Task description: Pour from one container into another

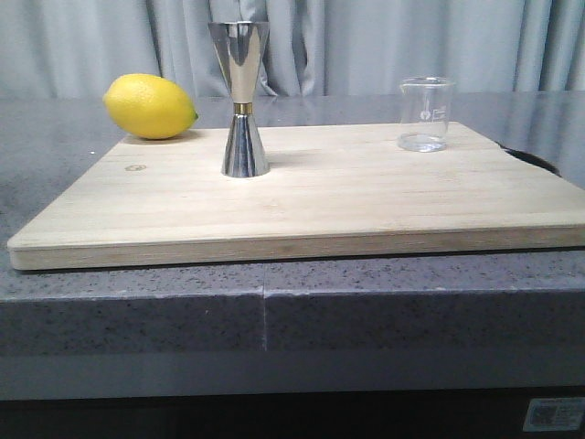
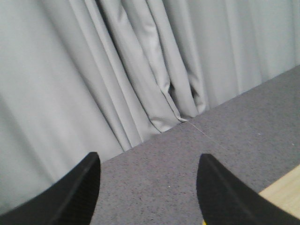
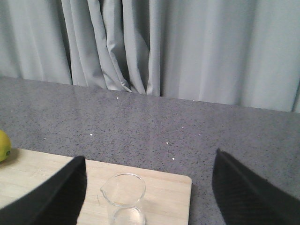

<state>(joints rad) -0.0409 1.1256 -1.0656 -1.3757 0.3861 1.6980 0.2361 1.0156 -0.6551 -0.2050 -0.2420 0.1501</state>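
A small clear glass beaker [image 1: 426,114] stands upright at the back right of the wooden board [image 1: 366,197]. The tall steel jigger [image 1: 242,101] with a gold band stands upright on the board, left of centre. Neither arm shows in the front view. In the right wrist view the beaker [image 3: 124,197] sits on the board corner, seen low between my right gripper's [image 3: 149,161] wide-apart fingers; nothing is held. My left gripper [image 2: 147,161] is open over bare grey counter, with only a board corner [image 2: 283,190] beside one finger.
A yellow lemon [image 1: 150,107] lies at the board's back left corner; a bit of it shows in the right wrist view as well [image 3: 3,145]. Grey curtains [image 1: 384,41] hang behind the speckled counter [image 1: 137,293]. A dark round object [image 1: 535,160] peeks out past the board's right edge.
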